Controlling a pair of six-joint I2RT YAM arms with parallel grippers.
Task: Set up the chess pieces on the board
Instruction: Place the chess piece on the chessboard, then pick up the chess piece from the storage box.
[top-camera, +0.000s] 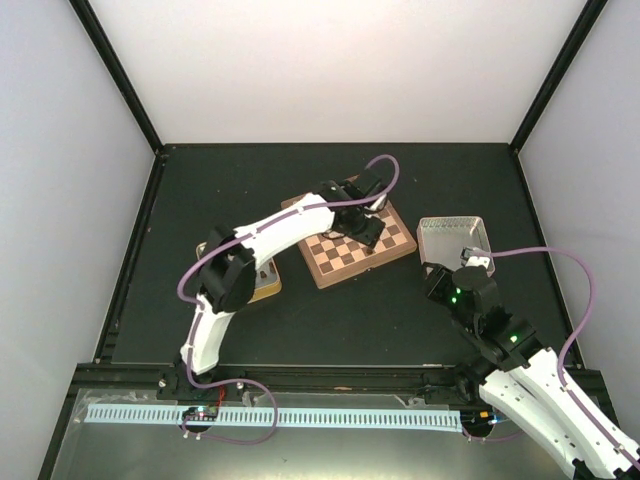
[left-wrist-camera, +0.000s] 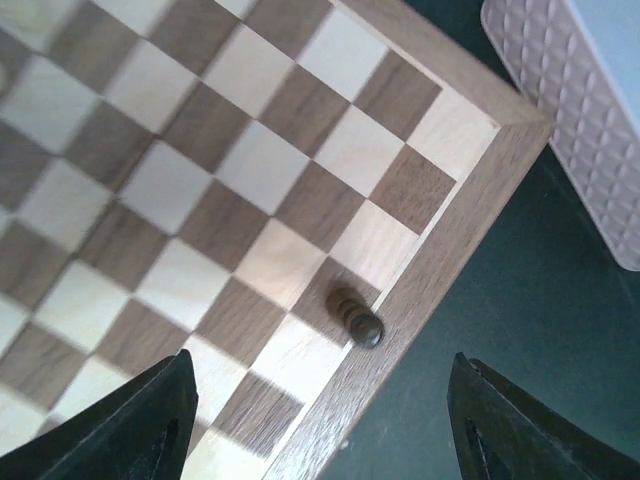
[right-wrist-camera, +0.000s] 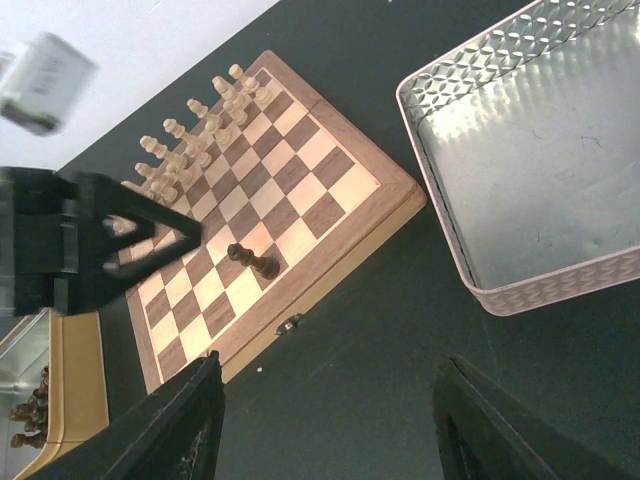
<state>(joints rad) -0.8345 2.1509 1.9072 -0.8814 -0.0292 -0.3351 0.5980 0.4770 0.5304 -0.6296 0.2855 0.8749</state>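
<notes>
While the left gripper (left-wrist-camera: 320, 430) hangs over the square wooden chessboard of tan and brown checks (left-wrist-camera: 435, 260) with its jaws spread, 1 tiny dark-brown wooden chess piece (left-wrist-camera: 358, 318) stands free below them.
The piece touches neither finger. It sits on a dark square in the outermost row, right against the brown rim, the 4th square from the corner nearest the rectangular silver metal tin (right-wrist-camera: 540, 160). Pale cream-coloured chessmen (right-wrist-camera: 200, 130) fill 2 rows on the far side. The right gripper (right-wrist-camera: 330, 430) hovers over the dark table (right-wrist-camera: 380, 330) between board and silver tin, jaws apart and holding nothing. More dark pieces (right-wrist-camera: 25, 415) stand in a gold-coloured tin (right-wrist-camera: 75, 400) beside the board.
</notes>
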